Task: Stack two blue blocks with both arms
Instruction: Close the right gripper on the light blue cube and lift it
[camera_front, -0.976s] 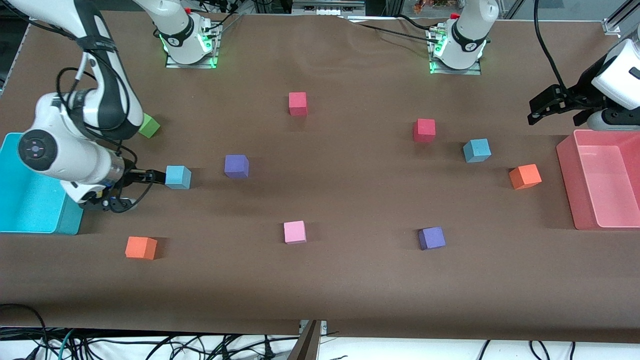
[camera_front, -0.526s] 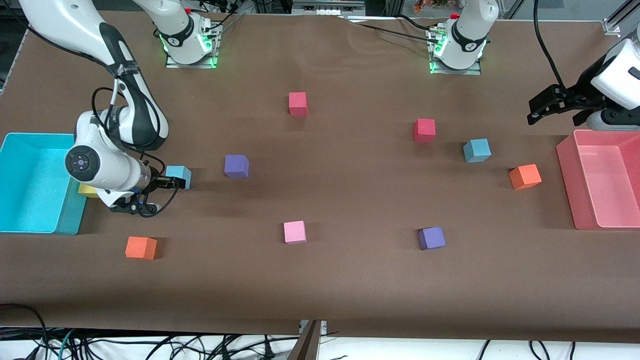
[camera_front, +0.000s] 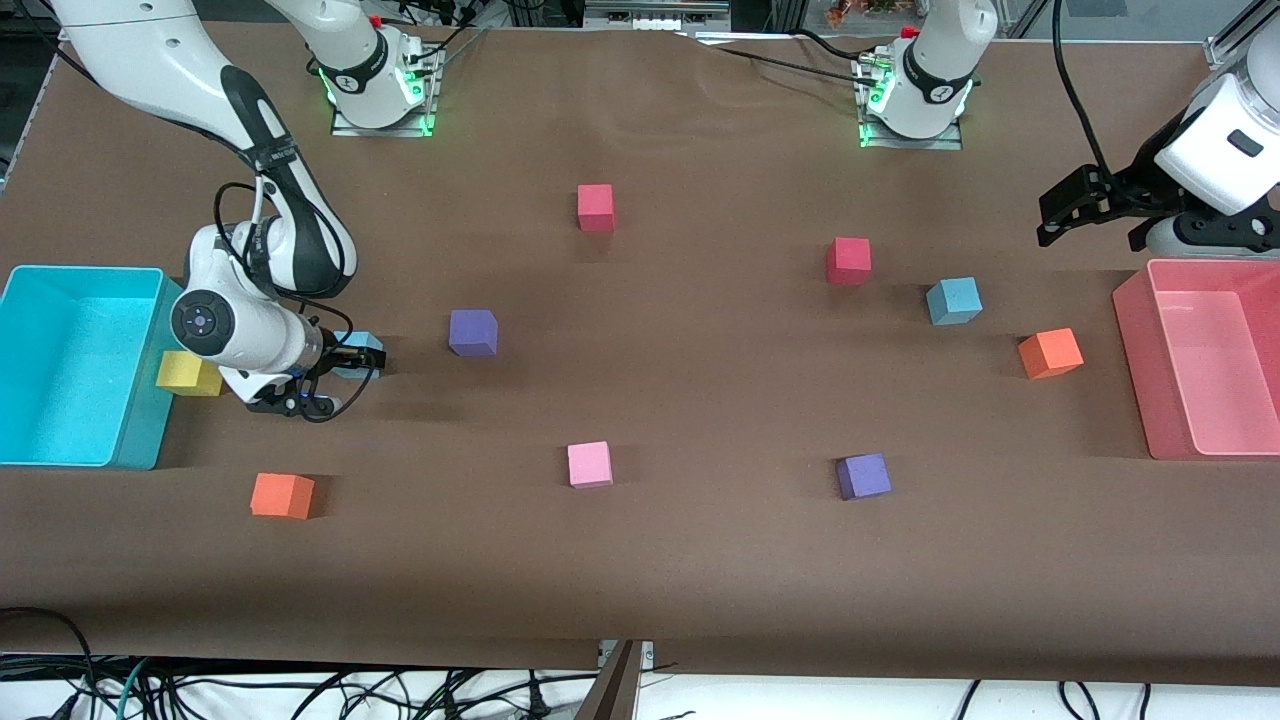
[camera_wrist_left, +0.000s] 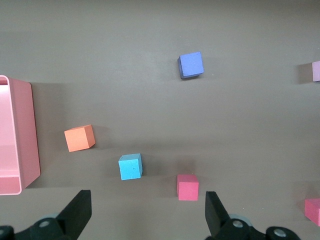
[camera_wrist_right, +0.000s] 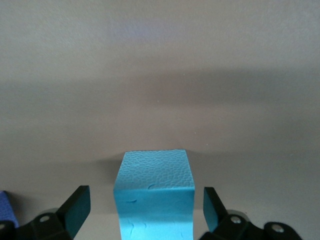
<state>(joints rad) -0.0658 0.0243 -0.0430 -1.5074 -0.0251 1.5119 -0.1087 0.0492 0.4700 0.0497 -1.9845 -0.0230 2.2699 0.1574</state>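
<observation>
With nothing stacked yet, my right gripper (camera_wrist_right: 142, 210) straddles one blue block (camera_wrist_right: 154, 192), jaws open; left gripper (camera_wrist_left: 147, 212) waits open near the table's end edge, second blue block (camera_front: 953, 300) untouched.

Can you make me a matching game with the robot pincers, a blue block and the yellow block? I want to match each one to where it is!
Things:
1. right pincer
2. left pincer
3. yellow block
4. blue block at the left arm's end

Places:
A. beside the cyan bin
B. open around a blue block
C. between a red block and an orange block
D. open, up in the air near the pink bin

Pairs: 1-B, 2-D, 3-A, 4-C
</observation>
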